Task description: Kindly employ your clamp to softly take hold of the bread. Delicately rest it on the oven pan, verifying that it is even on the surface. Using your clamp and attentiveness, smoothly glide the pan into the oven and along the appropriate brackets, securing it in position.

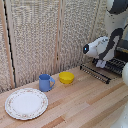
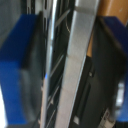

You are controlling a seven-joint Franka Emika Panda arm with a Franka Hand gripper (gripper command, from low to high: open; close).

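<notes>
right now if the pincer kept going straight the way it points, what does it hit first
Most likely the oven pan: in the wrist view its metal bar and wire grid already sit between the pincer's blue-tipped fingers. The exterior view puts the pincer right at the rack in front of the oven. Depth is unclear.

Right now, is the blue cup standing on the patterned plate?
No, the blue cup stands on the wooden table, beside the yellow bowl and the plate.

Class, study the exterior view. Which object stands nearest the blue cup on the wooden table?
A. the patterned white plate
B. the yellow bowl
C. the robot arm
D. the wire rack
A: the patterned plate sits just in front of the blue cup, closer than the yellow bowl to the exterior view's right or the wire rack farther right.
</notes>
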